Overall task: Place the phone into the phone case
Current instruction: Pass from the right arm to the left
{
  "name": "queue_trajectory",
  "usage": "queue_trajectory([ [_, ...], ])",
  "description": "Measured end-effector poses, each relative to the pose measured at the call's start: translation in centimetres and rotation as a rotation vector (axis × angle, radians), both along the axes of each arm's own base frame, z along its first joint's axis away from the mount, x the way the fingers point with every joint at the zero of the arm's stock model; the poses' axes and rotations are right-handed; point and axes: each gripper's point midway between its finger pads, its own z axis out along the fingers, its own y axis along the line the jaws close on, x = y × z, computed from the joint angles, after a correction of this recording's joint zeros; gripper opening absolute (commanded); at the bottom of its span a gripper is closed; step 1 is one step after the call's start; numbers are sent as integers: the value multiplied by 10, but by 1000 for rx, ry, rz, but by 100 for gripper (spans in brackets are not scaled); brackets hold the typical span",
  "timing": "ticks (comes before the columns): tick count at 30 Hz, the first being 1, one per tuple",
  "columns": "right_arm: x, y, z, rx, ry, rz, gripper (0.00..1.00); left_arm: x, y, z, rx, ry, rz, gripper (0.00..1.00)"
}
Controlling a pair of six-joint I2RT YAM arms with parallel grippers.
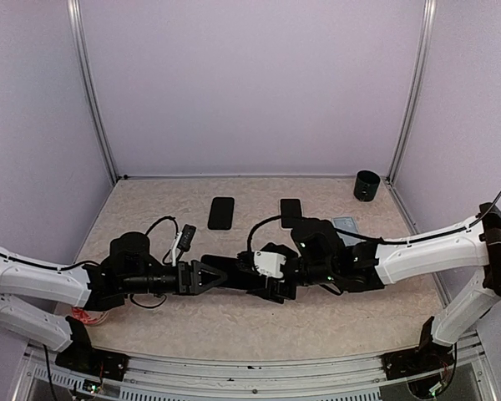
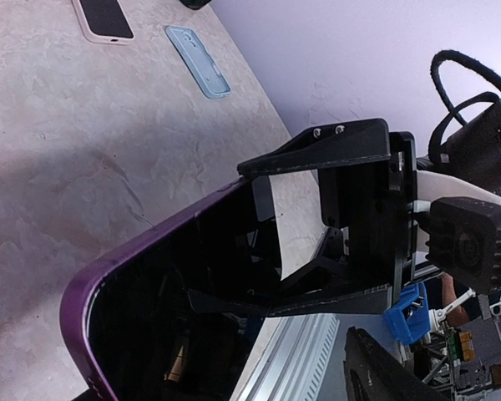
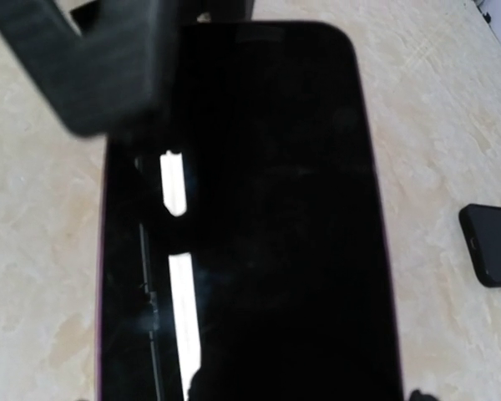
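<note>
Holding the phone (image 3: 250, 234) clear of the table (image 1: 150, 200) near its middle, dark screen facing the right wrist camera, with a purple rim along the edge. Gripping it in the right jaws from 3 o'clock, seen from above. Meeting it from 9 o'clock with the left jaws, set wide, one black finger (image 2: 334, 146) above the phone's end and one below; cannot tell whether pressing on it or merely straddling it. Flat on the table at 12 o'clock from the phone, well apart: a black case (image 1: 221, 212). At 1 o'clock, beside that, a pink-cased phone (image 2: 103, 18). At 2 o'clock, a pale blue case (image 2: 199, 60), empty, face up. Farther out at 2 o'clock, upright in the back right corner by the frame post (image 1: 411, 92): a black cup (image 1: 367, 185).
</note>
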Motion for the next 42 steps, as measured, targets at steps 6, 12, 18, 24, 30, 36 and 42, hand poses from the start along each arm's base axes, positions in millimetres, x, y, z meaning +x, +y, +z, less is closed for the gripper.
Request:
queue_trajectory([
  [6,-4,1,-1,0,-26,12,59,-2,-3,-2,-6,12,-21,57],
  [12,-5,-2,-1,1,-43,11,59,-3,-5,-4,-12,24,-27,42],
  [18,-7,-5,1,12,-61,15,59,-2,-6,-4,-19,33,-28,23],
  [24,-8,-8,1,17,-73,17,61,-3,-9,-6,-25,43,-38,13],
  [30,-7,-12,-3,6,-85,8,67,-4,-13,-6,-46,54,-57,0],
  [36,-7,-14,-3,9,-88,2,80,-4,-15,-7,-52,54,-62,0],
  [42,-7,-16,9,47,-93,-14,96,-5,-13,-1,-53,24,-60,0],
])
